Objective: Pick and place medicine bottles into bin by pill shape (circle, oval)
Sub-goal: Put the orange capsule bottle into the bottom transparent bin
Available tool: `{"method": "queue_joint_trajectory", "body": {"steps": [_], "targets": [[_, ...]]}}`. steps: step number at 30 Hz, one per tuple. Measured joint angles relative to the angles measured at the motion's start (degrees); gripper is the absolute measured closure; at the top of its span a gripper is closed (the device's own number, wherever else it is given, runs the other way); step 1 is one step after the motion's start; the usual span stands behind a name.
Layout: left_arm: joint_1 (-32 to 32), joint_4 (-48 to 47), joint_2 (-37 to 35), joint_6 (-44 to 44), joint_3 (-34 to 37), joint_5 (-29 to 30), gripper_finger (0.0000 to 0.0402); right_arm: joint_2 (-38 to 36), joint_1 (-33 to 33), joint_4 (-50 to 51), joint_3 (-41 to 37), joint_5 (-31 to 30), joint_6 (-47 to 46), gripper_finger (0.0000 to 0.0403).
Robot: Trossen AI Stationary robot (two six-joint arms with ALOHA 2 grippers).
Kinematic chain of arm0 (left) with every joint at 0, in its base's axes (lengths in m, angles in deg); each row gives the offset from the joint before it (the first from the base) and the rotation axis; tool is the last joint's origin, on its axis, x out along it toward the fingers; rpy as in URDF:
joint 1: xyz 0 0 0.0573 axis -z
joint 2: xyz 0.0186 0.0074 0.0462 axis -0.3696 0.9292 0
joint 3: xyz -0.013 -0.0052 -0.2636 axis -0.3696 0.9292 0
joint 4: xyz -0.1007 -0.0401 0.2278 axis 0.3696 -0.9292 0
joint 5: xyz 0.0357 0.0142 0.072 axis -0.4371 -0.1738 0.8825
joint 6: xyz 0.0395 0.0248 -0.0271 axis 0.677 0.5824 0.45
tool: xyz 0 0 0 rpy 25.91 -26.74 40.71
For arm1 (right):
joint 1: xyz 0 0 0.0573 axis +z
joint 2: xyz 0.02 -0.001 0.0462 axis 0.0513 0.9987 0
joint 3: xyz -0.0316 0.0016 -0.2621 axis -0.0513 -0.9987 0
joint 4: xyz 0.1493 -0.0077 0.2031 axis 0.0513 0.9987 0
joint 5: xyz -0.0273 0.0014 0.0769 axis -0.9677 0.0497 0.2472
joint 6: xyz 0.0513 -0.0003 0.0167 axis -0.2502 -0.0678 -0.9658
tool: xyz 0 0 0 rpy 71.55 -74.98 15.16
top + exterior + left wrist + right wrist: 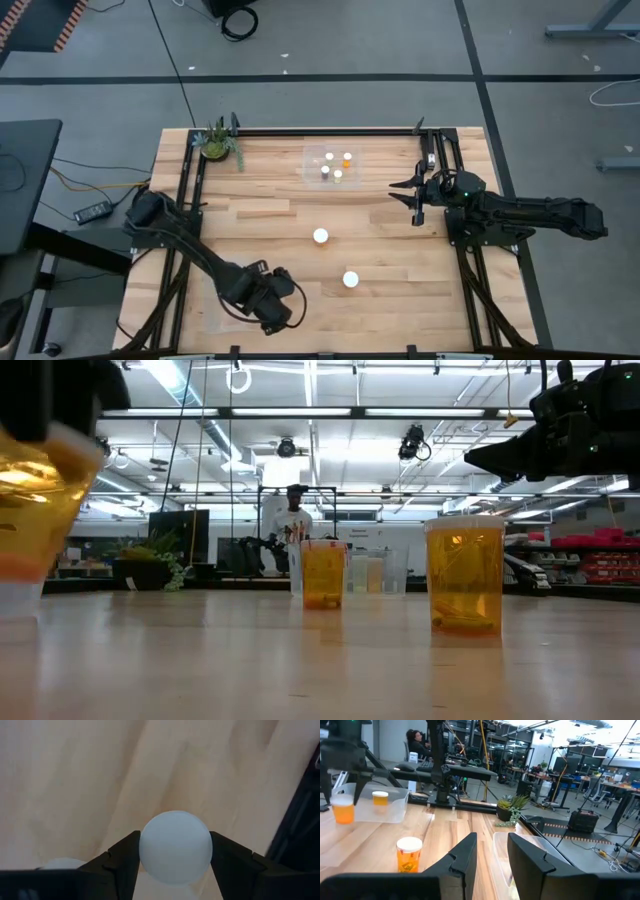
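My left gripper [270, 300] is at the near left, shut on an orange medicine bottle with a white cap [175, 847]. It is over a clear bin [375, 805] that holds another bottle [380, 797]. Two bottles [320, 236] [350, 279] stand upright on the table's middle. A second clear bin [330, 165] at the far middle holds several bottles. My right gripper [405, 200] is open and empty, raised near the table's right side. My left gripper pinches the bottle's round white cap [150, 855] between its two fingers, one on each side. The fingers come from above, pointing down. The orange body [30, 490] hangs below them, over the near left bin. I cannot tell whether its base touches anything.
A small green potted plant [215, 145] stands at the far left corner. Black frame rails [190, 190] run along the table's left and right sides. A person [290, 525] stands in the room beyond the table.
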Motion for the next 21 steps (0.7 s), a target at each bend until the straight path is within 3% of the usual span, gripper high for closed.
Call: {"method": "queue_joint_trajectory", "body": {"steps": [10,21], "targets": [[5.1,-6.28,-7.11,-5.11,0.0,13.52,0.0185,0.0,0.0,0.0,0.0,-0.01,0.0,0.0287],[14.05,-18.94,-8.28,-23.74,0.91,21.89,0.0178,0.0,0.0,0.02,0.0,-0.02,0.0,0.0287]]}}
